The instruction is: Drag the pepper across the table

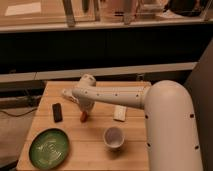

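Observation:
A small red-orange pepper (pixel 83 116) lies on the wooden table (pixel 90 147), left of the middle. My white arm reaches from the right across the table. My gripper (pixel 82 109) points down right over the pepper, at or touching its top. The wrist hides most of the gripper and part of the pepper.
A green plate (pixel 49 147) sits at the front left. A white cup (pixel 114 137) stands in front of the pepper, to its right. A black flat object (pixel 57 112) lies to the left. A white packet (pixel 120 113) lies to the right. The table edge runs along the left.

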